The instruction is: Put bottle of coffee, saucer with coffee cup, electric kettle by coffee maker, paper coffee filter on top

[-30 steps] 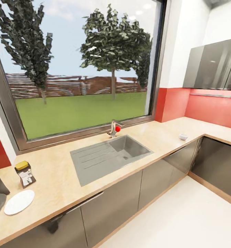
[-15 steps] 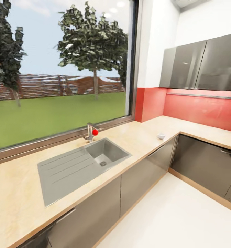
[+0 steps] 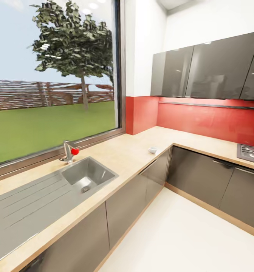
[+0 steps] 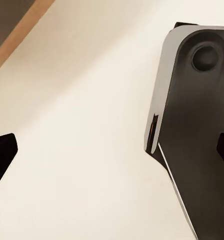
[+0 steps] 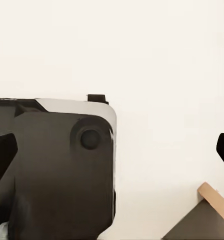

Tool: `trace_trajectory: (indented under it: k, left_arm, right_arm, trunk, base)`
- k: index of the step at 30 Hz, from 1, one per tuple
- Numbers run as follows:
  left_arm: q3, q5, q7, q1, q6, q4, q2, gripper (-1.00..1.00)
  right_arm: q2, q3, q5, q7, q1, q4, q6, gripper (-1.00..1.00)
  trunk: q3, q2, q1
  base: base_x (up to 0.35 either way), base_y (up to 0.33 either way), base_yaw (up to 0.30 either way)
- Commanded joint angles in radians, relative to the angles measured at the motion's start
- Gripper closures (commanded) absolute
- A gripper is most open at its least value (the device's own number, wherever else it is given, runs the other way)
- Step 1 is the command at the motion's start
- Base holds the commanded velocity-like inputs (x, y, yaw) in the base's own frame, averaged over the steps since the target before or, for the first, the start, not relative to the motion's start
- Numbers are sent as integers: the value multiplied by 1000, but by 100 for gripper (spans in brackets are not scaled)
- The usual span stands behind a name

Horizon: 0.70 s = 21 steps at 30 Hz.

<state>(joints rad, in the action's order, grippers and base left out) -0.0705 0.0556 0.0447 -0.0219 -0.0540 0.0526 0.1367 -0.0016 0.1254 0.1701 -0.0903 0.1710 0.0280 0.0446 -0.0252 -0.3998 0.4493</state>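
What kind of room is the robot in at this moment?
A home kitchen, rendered in simulation. An L-shaped wooden countertop holds a steel sink with a tap below a big window, with grey wall cabinets and a stove at the right edge.

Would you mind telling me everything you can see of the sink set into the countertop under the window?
The sink is a grey, matte metal-looking unit sunk flush into the light wood-look countertop. It has a rectangular basin with a round drain at its bottom, seemingly dry, and beside it a flat draining board with shallow parallel grooves, running out of the head view's left edge. Behind the basin, toward the window, stands a short metallic tap with a red knob. Nothing lies in or on it.
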Motion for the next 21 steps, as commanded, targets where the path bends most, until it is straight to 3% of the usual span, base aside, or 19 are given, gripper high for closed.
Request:
trace_trajectory:
  k: [1, 11, 16, 21]
  left_arm:
    - [-7, 6, 0, -1, -1, 2, 0, -100]
    - [-6, 6, 0, -1, 3, 1, 0, -100]
    - [-7, 6, 0, -1, 3, 1, -1, -100]
    - [-8, 6, 0, -1, 3, 1, -2, -100]
  right_arm:
    - [-3, 8, 11, -2, -2, -2, 3, -100]
    - [-7, 8, 11, -2, -16, -1, 1, -100]
    - [4, 6, 10, 1, -16, -1, 3, -100]
    - [34, 4, 15, 2, -16, -2, 5, -100]
  trunk:
    - [0, 0, 1]
    - [0, 0, 1]
    - [0, 0, 1]
    - [0, 0, 1]
  base:
    - [223, -243, -300]
    - [223, -243, -300]
    - [231, -243, -89]
    - [238, -243, -10]
